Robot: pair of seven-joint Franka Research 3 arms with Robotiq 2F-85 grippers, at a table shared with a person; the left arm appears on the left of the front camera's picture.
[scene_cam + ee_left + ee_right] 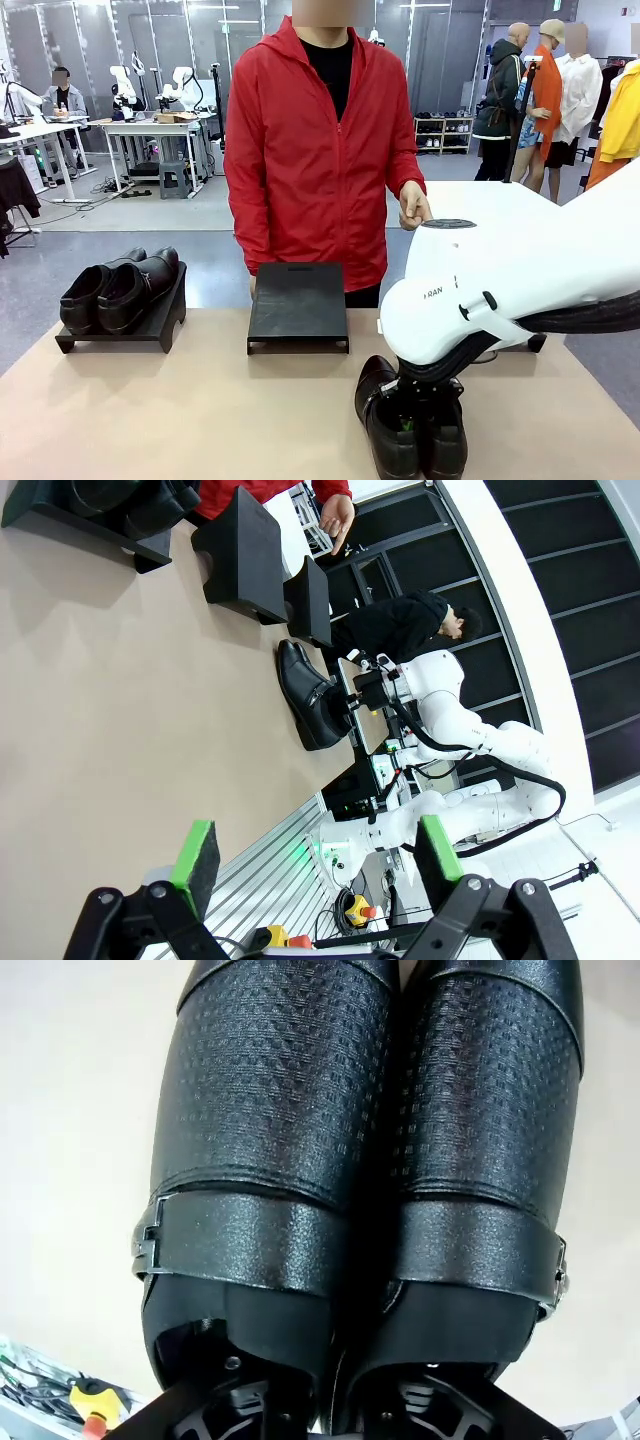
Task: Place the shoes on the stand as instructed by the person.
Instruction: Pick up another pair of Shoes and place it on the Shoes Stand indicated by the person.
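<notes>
- The right gripper (410, 415) is down at about 5 o'clock on the tan surface (150, 420). It is clenched on the near pair of shoes (385, 440), which sit side by side close to the robot's edge.
- In the right wrist view that gripper (335, 1410) has one finger inside each shoe opening. The touching inner walls of the near pair of shoes (280, 1110) are pinched between the fingers, and the buckled straps run across just above.
- I cannot tell whether this pair rests on the surface or is just clear of it.
- The far pair of shoes (120, 290) sits on the left stand (150, 325) at about 10 o'clock.
- The middle stand (298, 300) at 12 o'clock is bare, right in front of the person (320, 150) in the red jacket.
- A third stand (308, 600) lies towards 2 o'clock, beyond the white arm.
- The person's hand (413, 208) is held at waist height with the index finger pointing.
- The left gripper (317, 858) hangs released above the surface, its green pads (197, 865) wide apart with nothing between them.
</notes>
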